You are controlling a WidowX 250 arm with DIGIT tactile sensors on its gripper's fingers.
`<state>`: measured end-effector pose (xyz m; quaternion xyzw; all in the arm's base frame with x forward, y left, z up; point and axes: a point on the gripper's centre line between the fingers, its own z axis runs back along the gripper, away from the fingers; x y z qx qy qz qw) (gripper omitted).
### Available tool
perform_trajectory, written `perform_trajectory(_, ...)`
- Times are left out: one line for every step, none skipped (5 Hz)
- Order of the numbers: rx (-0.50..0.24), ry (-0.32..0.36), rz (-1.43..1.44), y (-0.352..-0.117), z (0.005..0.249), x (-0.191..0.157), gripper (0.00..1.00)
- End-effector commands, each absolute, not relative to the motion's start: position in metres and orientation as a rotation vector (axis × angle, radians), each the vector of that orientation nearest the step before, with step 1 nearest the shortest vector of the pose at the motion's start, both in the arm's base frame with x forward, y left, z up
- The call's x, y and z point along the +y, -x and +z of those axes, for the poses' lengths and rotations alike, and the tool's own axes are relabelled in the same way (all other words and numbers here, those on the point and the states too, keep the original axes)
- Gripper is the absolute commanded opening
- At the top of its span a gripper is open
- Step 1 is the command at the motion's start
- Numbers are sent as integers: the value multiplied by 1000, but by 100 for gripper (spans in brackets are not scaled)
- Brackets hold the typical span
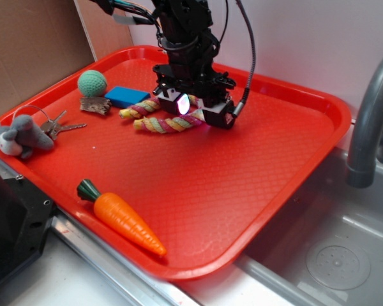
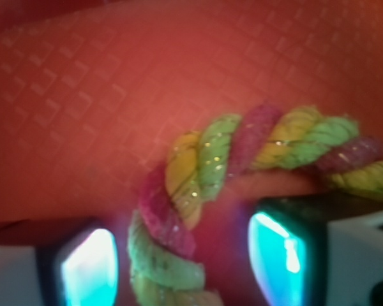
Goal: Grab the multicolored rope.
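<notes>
The multicolored rope [image 1: 161,119] lies on the red tray [image 1: 242,185] in the upper middle of the exterior view, its twisted yellow, pink and green strands running from just right of the blue block [image 1: 127,96] toward the gripper [image 1: 193,109]. The gripper is down at the rope's right end, black arm above it, with the fingers [image 1: 176,100] set apart and a lit pad facing the camera. In the wrist view the rope [image 2: 207,167] curves from the bottom centre up and across to the right edge, and one strand passes between the two glowing fingers [image 2: 89,268]; the gap is wide and neither pad visibly touches the rope.

Toward the upper left of the exterior view sits a teal crocheted ball [image 1: 92,83], with a small brown piece [image 1: 95,105] just below it. At the left edge lie a grey mouse toy [image 1: 20,135] and a set of keys [image 1: 59,125]. An orange plastic carrot [image 1: 124,220] rests near the tray's lower rim. A grey faucet [image 1: 370,121] stands at the right.
</notes>
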<state>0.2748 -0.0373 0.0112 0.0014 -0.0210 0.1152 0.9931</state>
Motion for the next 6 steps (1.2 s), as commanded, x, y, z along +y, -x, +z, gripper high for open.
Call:
perform_trajectory(72,20,264,-250,77,-12,0)
perform_trajectory(66,9,255,-226,127,-15,0)
perform_trajectory(-17,-64,253,-195,176,-19,0)
perform_trajectory(-76,-64,238,-174,225,-16,0)
perform_trajectory(-98,-55,200,-173,250,-16,0)
perform_trajectory(-76,-33,174,-176,249,-11,0)
